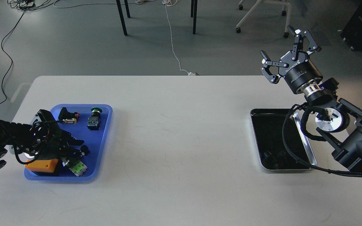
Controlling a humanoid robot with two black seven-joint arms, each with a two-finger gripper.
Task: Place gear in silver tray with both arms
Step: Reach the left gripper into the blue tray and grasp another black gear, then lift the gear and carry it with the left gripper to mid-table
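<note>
The silver tray (308, 145) lies at the table's right, its dark bottom showing only reflections. My right gripper (277, 40) is open and empty, raised above the table's far right edge, behind the tray. My left gripper (78, 147) is low over the blue tray (104, 125) at the table's left, its dark fingers among the parts there. A small black round part (85, 150) lies at its fingertips. I cannot tell whether this is the gear or whether the fingers hold it.
The blue tray also holds an orange block (42, 165), a green-and-white part (77, 168), a green push button (95, 110) on a dark switch body, and a black connector (68, 116). Table and chair legs stand on the floor beyond the table.
</note>
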